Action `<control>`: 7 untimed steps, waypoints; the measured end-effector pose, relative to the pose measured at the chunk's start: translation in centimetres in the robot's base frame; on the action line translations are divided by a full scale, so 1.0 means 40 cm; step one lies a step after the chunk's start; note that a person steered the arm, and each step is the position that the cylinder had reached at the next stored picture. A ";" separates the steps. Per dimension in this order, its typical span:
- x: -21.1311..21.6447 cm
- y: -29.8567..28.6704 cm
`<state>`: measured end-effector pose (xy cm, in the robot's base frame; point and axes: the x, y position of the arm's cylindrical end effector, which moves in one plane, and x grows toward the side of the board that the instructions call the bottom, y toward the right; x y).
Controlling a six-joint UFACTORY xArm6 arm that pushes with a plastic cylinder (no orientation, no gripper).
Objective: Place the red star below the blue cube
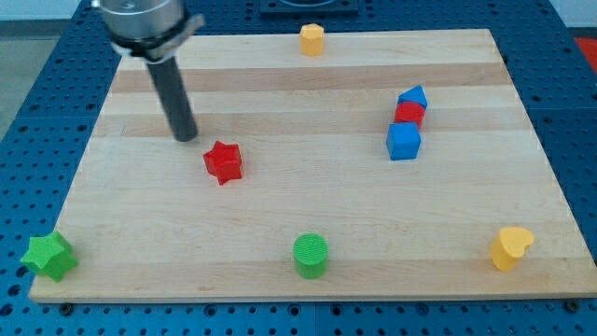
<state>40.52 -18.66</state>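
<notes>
Resting my tip [187, 137] on the wooden board [308, 243] in the upper left of the frame, I see the red star [223, 161] just to its lower right, apart from it. There is no gripper, only the bare rod. The blue cube [404, 142] sits well off at centre right, under a red block [409, 113]

On the wooden bench [308, 224], the red star block [223, 161] lies left of centre, with the dark rod's tip [187, 137] just beside it to the upper left. Well apart on the right, the blue cube [404, 141] sits directly below a small red block [409, 113], touching it.
</notes>
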 end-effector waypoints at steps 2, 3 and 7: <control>0.086 0.094; 0.112 0.265; 0.124 0.307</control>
<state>45.49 -6.37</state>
